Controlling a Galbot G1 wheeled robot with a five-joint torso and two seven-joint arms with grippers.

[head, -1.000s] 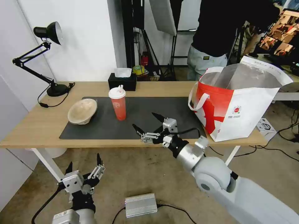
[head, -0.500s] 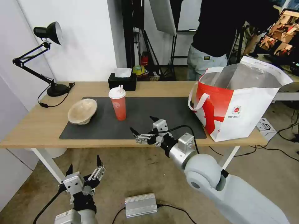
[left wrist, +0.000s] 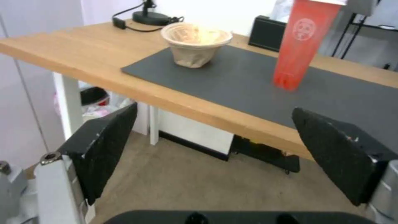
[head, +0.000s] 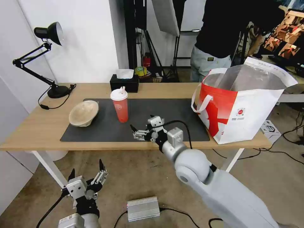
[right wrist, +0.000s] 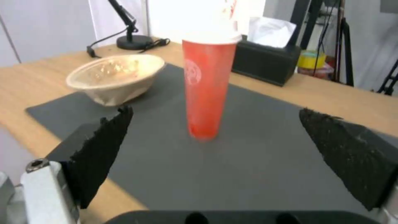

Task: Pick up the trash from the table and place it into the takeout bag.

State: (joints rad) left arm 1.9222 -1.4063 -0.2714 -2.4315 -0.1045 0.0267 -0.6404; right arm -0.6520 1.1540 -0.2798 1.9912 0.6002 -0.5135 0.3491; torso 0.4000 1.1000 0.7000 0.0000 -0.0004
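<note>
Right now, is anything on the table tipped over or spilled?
Nothing spilled. The beige bowl sits upright on the mat, its opening facing up. The red cup stands upright, lid on, and the bag stands open at the table's end.

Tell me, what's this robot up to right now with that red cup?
Right tool open, low over the mat's front edge, aimed at the red cup. Left tool open, parked in front of the table. Cup upright, untouched. Nothing between tool and cup.

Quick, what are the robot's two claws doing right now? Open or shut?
Left gripper: open, empty, hanging low in front of the table.
Right gripper: open, empty, over the mat, pointed at the red cup.
</note>
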